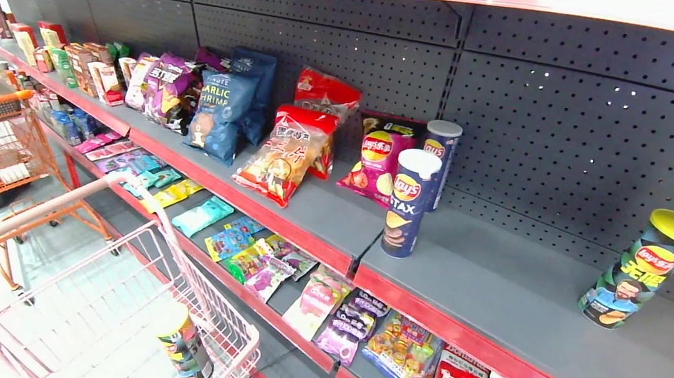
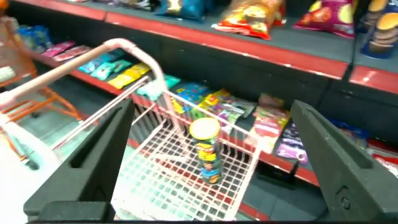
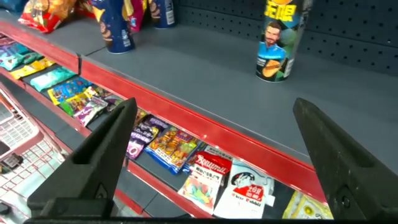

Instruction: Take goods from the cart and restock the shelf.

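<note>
The left gripper hangs above the pink cart, fingers spread apart and holding nothing — a yellow-lidded chip can stands upright in the cart, on its side near the shelf. The right gripper, also spread and empty, is before the shelf, where a matching green can stands upright.

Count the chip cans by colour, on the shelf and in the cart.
Blue cans: 2, both on the shelf
Green cans with yellow lids: 2, one on the shelf, one in the cart
Total: 4
</note>
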Controlling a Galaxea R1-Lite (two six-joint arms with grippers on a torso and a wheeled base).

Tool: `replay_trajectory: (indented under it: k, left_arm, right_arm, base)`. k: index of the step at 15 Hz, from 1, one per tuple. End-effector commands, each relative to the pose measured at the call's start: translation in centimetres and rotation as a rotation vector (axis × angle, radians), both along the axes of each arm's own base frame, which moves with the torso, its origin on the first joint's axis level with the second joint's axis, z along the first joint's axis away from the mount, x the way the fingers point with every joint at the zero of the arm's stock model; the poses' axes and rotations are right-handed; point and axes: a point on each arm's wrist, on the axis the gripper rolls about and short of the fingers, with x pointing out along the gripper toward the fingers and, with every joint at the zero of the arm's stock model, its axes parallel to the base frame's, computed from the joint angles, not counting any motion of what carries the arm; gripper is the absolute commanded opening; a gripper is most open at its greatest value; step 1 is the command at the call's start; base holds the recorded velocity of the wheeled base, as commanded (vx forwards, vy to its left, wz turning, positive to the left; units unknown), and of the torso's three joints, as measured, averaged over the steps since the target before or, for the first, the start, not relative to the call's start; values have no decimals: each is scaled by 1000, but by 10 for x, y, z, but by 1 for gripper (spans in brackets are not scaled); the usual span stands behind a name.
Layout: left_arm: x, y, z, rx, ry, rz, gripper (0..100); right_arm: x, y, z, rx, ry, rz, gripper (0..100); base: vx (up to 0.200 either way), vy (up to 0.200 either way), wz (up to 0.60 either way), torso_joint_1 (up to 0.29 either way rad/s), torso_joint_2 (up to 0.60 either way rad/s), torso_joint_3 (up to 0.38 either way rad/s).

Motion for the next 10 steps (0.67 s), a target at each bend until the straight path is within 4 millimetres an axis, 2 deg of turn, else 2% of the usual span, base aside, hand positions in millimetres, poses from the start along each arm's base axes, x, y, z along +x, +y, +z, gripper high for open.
replay_trajectory:
  k: [1,2,3,4,5,6,7,8,9,10]
  left_arm:
    - [1,0,1,7,7,-17,100]
    - [-2,-2,29,6,-39,-81,100]
    - [-2,-2,29,6,-39,-81,100]
    - [34,-2,170,-151,-67,-89,100]
    - [56,0,195,-170,-43,-14,100]
    - [70,5,189,-154,17,159,100]
    - [85,10,175,-141,114,272,100]
    - [85,10,175,-141,114,272,100]
    - [97,12,140,-169,265,257,100]
    - [100,12,113,-130,372,222,100]
  right_arm:
    - [0,0,0,1,0,0,100]
    - [0,0,0,1,1,2,100]
    - [0,0,0,1,1,2,100]
    - [0,0,0,1,0,3,100]
    - [0,0,0,1,1,5,100]
    - [0,0,0,1,0,5,100]
    - [0,0,0,1,1,5,100]
    - [0,0,0,1,1,5,100]
    - [0,0,0,1,1,5,100]
    - [0,0,0,1,0,5,100]
  base:
    - [0,0,0,0,0,0]
    - [0,0,0,0,0,0]
    - [0,0,0,0,0,0]
    - [0,0,0,0,0,0]
    - [0,0,0,0,0,0]
    - [0,0,0,0,0,0]
    - [0,0,0,0,0,0]
    - [0,0,0,0,0,0]
    - [0,0,0,0,0,0]
    - [0,0,0,0,0,0]
